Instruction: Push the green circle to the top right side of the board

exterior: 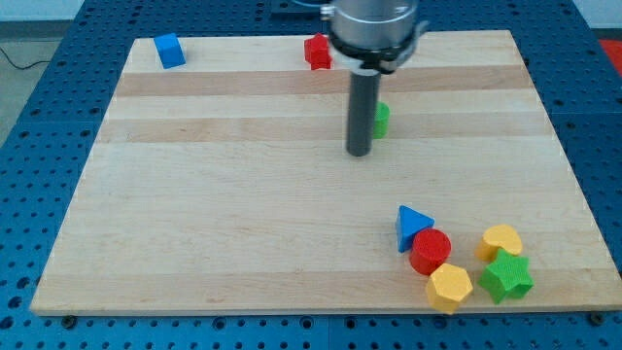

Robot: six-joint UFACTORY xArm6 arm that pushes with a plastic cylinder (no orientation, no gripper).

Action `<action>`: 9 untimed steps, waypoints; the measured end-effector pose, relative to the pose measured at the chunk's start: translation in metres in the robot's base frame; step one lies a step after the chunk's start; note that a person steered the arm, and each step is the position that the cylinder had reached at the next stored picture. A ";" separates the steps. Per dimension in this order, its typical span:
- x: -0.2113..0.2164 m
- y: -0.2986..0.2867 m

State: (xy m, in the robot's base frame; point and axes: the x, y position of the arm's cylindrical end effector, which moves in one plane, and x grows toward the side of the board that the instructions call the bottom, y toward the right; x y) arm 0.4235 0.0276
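A green block point(381, 119), round as far as it shows, lies near the upper middle of the wooden board point(233, 194), partly hidden behind my rod. My tip point(359, 153) rests on the board just left of and slightly below the green block, close to it or touching it; I cannot tell which.
A blue cube point(170, 51) sits at the top left and a red block point(317, 52) at the top middle. At the bottom right cluster a blue triangle point(412, 227), red circle point(431, 252), yellow hexagon point(449, 287), yellow block point(501, 241) and green star point(506, 278).
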 end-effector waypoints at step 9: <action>-0.073 0.115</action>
State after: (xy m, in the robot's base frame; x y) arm 0.3508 0.1424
